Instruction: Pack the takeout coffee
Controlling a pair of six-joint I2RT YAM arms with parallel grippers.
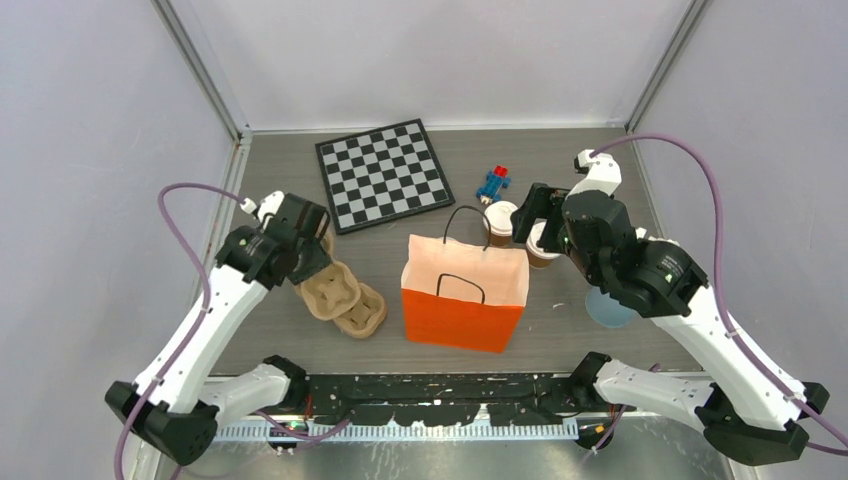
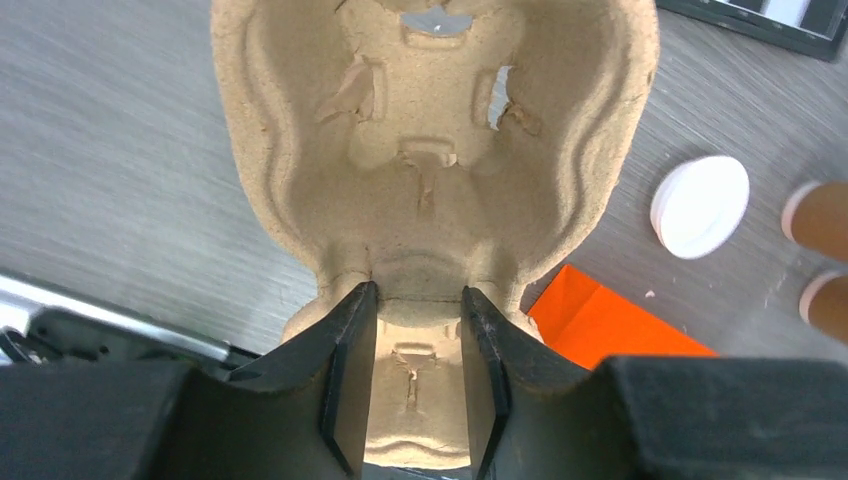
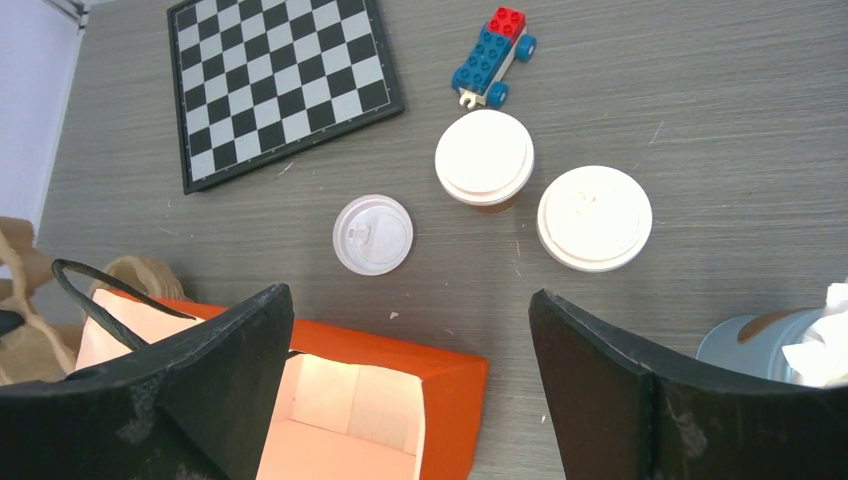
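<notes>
Grey wood-grain table (image 1: 470,150) enclosed by pale lilac walls (image 1: 90,100).

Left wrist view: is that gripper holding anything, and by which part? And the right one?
The left gripper clamps the tray at a narrow neck between its wells. The right gripper is open and holds nothing.

The left arm reaches forward, elbow bent, with the left gripper (image 2: 418,298) pinched narrow on the pulp cup tray (image 2: 300,120). The right arm arches high, wrist turned downward, the right gripper (image 3: 408,300) spread wide and holding nothing.
</notes>
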